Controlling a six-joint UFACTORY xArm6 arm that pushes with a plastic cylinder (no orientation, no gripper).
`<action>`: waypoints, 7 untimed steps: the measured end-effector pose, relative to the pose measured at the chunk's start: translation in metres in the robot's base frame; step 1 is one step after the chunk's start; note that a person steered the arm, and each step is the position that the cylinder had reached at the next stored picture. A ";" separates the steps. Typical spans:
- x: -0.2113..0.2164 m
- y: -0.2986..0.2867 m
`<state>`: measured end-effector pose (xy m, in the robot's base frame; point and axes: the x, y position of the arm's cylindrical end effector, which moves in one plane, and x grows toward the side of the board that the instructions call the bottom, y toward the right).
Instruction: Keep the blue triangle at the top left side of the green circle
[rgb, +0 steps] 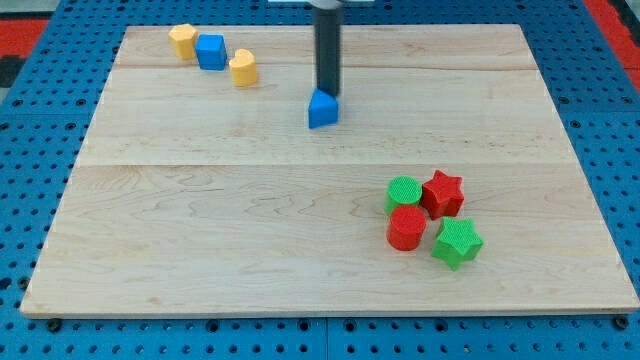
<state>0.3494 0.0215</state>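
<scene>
Pale wooden board (200, 250) on blue pegboard, blocks at two corners. Far left at the view's top sit a yellow block (182, 40), a blue cube (211, 51) and a second yellow block (243, 69). Further right, my tip (327, 92) touches the blue triangle (322, 110) from behind; a bare rod, nothing to open or close. The green circle (404, 193) lies well apart, lower right, beside a red star (443, 193), red cylinder (406, 228) and green star (457, 242). I'd push gently down-right and stop short of the cluster.
</scene>
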 end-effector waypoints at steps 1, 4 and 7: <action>0.035 -0.002; 0.086 -0.039; 0.084 -0.053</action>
